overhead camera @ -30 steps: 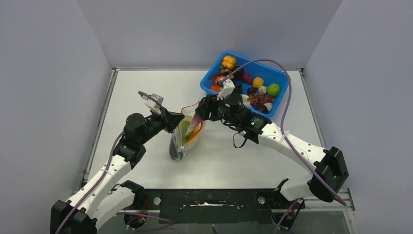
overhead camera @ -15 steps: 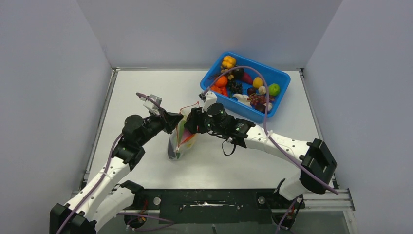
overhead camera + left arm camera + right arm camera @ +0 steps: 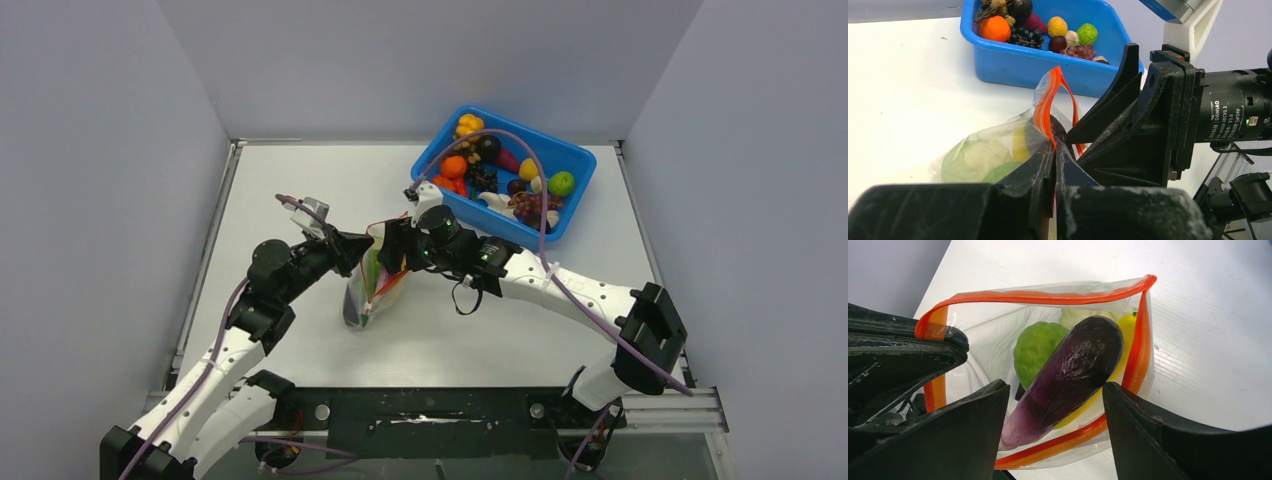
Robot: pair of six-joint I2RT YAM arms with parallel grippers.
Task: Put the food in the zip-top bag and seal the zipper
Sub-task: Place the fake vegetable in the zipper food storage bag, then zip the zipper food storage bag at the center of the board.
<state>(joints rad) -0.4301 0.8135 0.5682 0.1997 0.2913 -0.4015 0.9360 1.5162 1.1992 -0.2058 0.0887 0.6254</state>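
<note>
The clear zip-top bag (image 3: 362, 295) stands open-mouthed at the table's middle. Its red-orange zipper (image 3: 1038, 296) rings the mouth. My left gripper (image 3: 1054, 146) is shut on the zipper strip (image 3: 1045, 105) and holds that side of the mouth up. My right gripper (image 3: 1053, 387) is open, its jaws wide apart just above the mouth. The dark purple eggplant (image 3: 1068, 375) lies inside the bag between the jaws, touching neither. Under it are a green round fruit (image 3: 1035, 347) and a yellow banana (image 3: 1127, 324). In the top view the two grippers (image 3: 355, 250) (image 3: 392, 250) sit close together.
The blue bin (image 3: 583, 190) with several more toy fruits and vegetables stands at the back right, and shows behind the bag in the left wrist view (image 3: 1023, 65). The right wrist body (image 3: 1148, 120) hangs right beside my left fingers. Grey walls enclose the table.
The right arm has moved a little lower at the bag's mouth, and the eggplant it carried now lies in the bag. The left gripper has kept its hold.
</note>
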